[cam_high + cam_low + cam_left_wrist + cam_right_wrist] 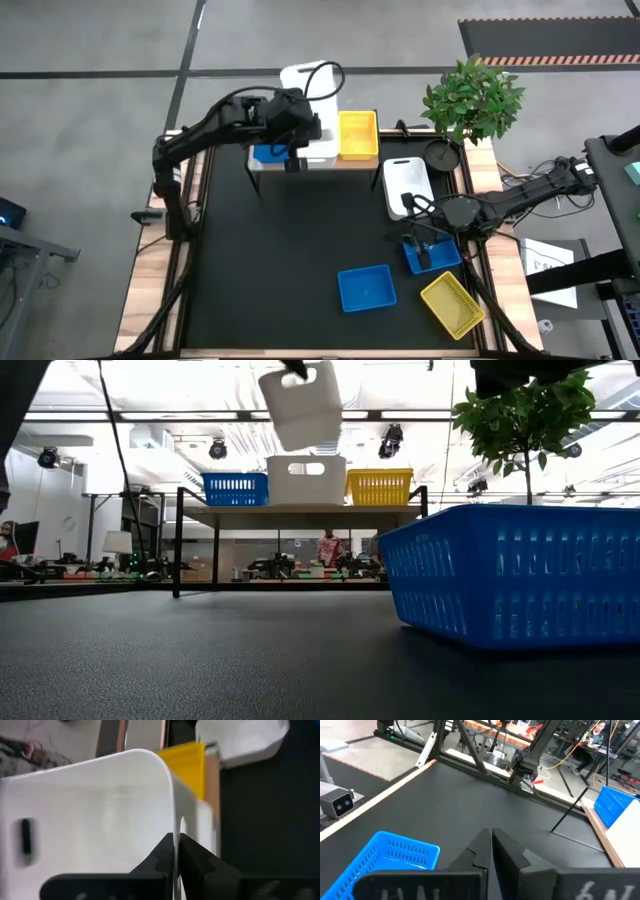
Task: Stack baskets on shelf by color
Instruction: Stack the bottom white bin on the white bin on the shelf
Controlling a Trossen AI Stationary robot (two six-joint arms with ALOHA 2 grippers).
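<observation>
Grey concrete floor (300,35) surrounds the black-topped table (300,250), which has a light wooden edge; a hazard-striped dark mat (560,40) lies at the far right; a potted green plant (472,98) stands on the table's far right corner; ceiling spotlights (218,449) hang overhead; cluttered desks (290,568) fill the room behind.

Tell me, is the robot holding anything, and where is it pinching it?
The left gripper pinches a white basket by its rim wall, above the shelf. The right gripper is shut on a blue basket's wall.
</observation>
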